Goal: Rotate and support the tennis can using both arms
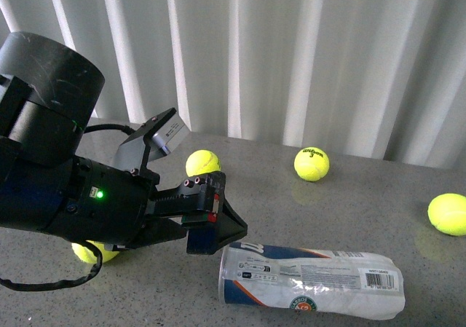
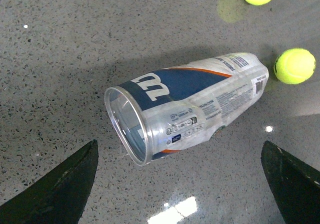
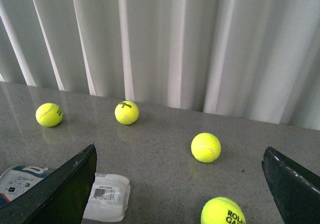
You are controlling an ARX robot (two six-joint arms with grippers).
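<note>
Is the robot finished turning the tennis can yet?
Nothing looks done: the tennis can lies on its side on the table. In hand: the left tool hangs open by its open end, not gripping. Left: the right tool, open and away, must join, then both turn it.

One clear tennis can (image 1: 313, 280), five yellow-green tennis balls (image 1: 312, 163), four showing in the front view

Tennis can (image 2: 190, 107): "W" logo. Ball (image 3: 223, 211): "ROLA", "GA".
</note>
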